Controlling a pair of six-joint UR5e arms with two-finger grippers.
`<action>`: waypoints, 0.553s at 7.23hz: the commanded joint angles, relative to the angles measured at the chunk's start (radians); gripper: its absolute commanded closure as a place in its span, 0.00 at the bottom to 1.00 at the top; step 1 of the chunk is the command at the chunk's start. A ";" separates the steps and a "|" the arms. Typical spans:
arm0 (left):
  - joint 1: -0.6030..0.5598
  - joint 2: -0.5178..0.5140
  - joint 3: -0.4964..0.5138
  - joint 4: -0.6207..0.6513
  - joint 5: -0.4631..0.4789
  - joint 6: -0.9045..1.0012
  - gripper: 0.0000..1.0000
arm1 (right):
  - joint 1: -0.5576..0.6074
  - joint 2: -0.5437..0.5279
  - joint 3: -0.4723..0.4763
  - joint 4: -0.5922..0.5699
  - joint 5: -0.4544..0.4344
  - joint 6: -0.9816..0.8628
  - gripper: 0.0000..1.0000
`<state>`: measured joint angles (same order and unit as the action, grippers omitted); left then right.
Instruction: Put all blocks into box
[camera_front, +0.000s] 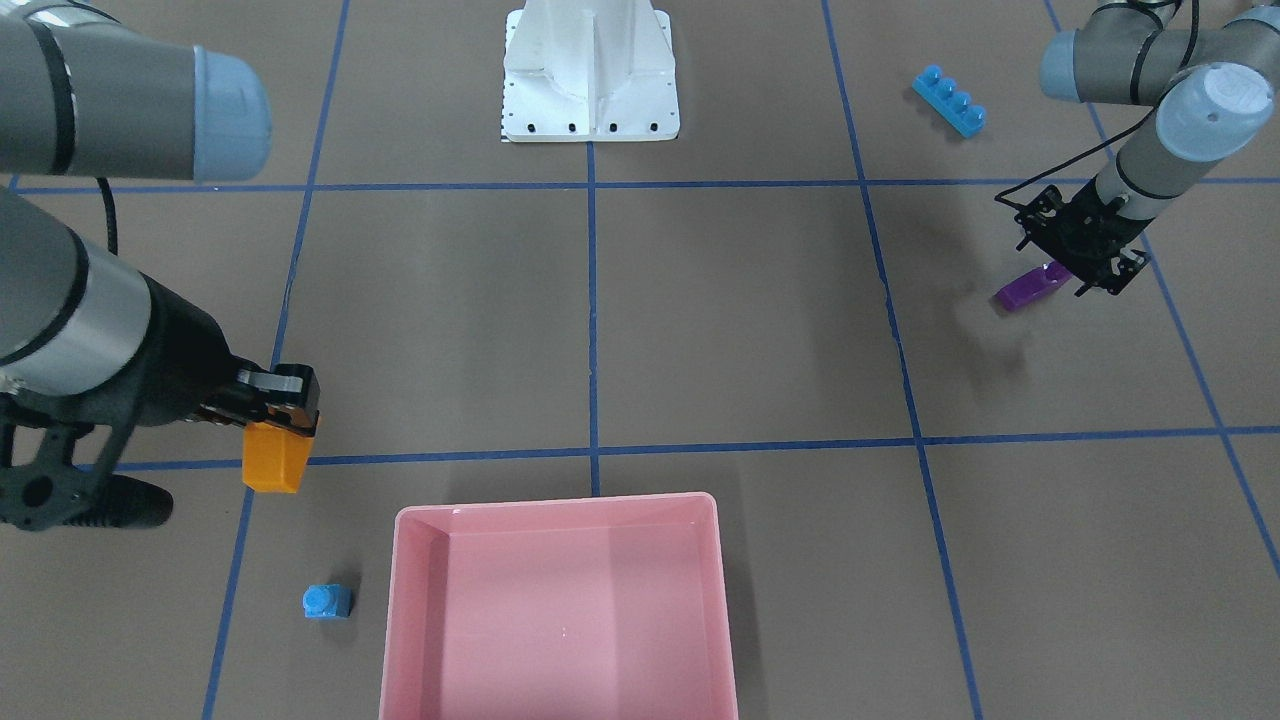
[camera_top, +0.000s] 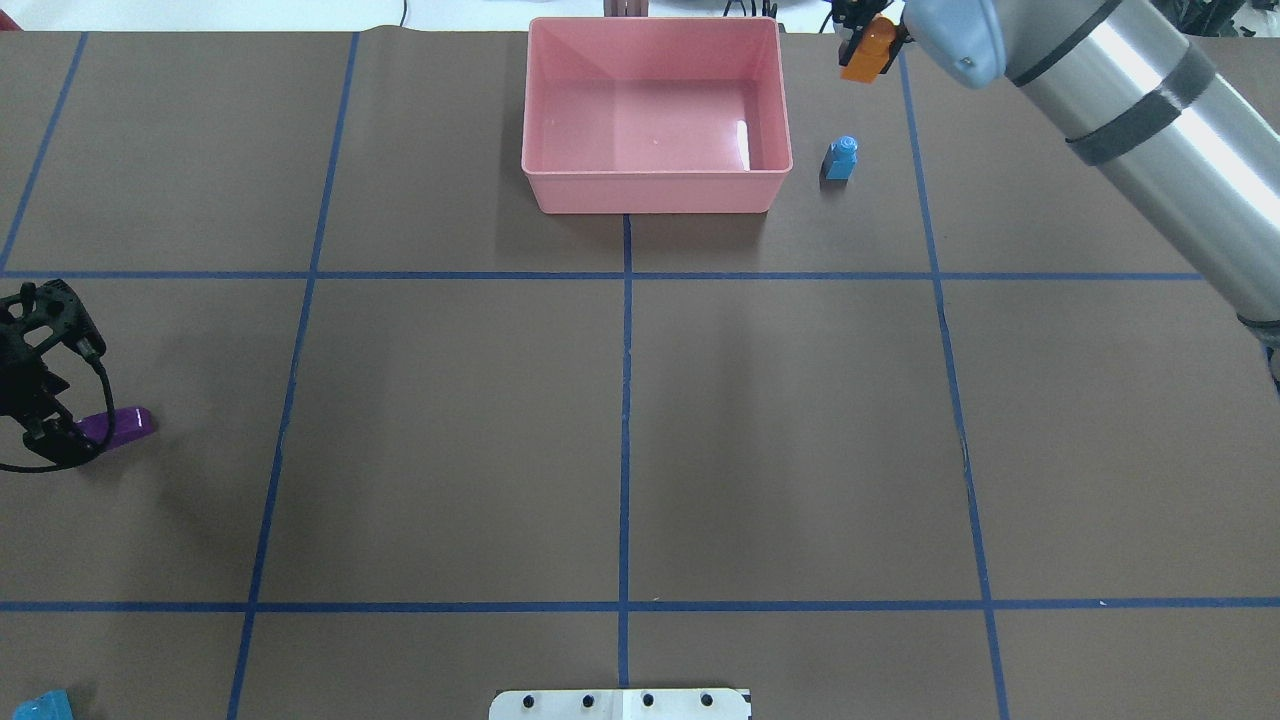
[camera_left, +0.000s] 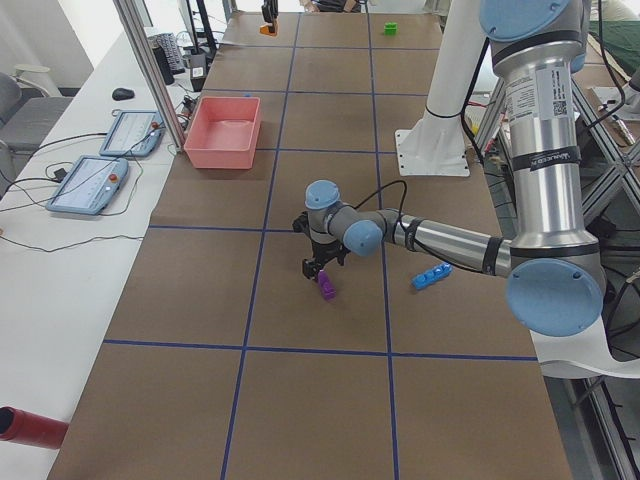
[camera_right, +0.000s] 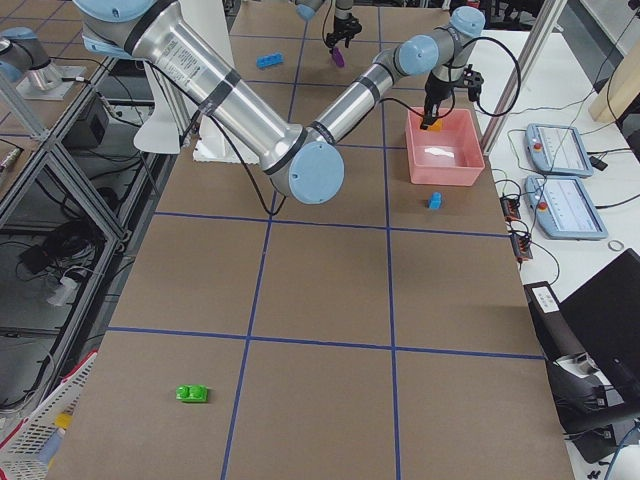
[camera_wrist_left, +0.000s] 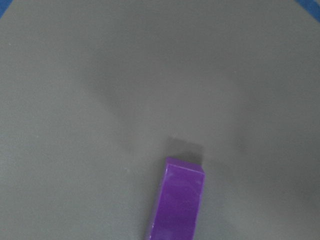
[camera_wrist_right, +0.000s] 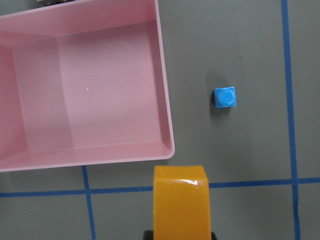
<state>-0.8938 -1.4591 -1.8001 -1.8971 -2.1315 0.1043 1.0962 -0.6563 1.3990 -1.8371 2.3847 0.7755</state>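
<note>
Closed to the width of the orange sloped brick (camera_front: 273, 460), the jaws of the right gripper (camera_front: 282, 412) pinch its upper end. The brick hangs below them with its long axis pointing down, clear of the table (camera_top: 450, 450). It hangs just outside the pink box (camera_top: 655, 192), off the side that faces the table's right end. The box sits at the middle of the table's far edge, across from the robot. The small blue cube (camera_front: 327, 601) stands stud-up just beside that same side of the box. At the table's left end, the left gripper (camera_front: 1072, 270) has its jaws wide open above one end of the purple curved wedge (camera_front: 1030, 287). The wedge's long axis runs along the table, and its other end points toward the table's middle. It lies on the surface. The long blue four-stud brick (camera_front: 949, 101) lies near the robot-side left corner. The green two-stud brick (camera_right: 191, 394) lies towards the right end.
</note>
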 joint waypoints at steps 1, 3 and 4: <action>0.016 -0.007 0.027 0.000 0.012 -0.003 0.01 | -0.050 0.030 -0.142 0.215 -0.042 0.089 1.00; 0.038 -0.010 0.041 -0.003 0.012 -0.008 0.01 | -0.076 0.119 -0.283 0.297 -0.096 0.091 1.00; 0.047 -0.010 0.054 -0.003 0.010 -0.009 0.01 | -0.088 0.144 -0.335 0.344 -0.114 0.091 1.00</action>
<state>-0.8581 -1.4689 -1.7594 -1.8995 -2.1205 0.0972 1.0242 -0.5537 1.1384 -1.5483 2.2978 0.8641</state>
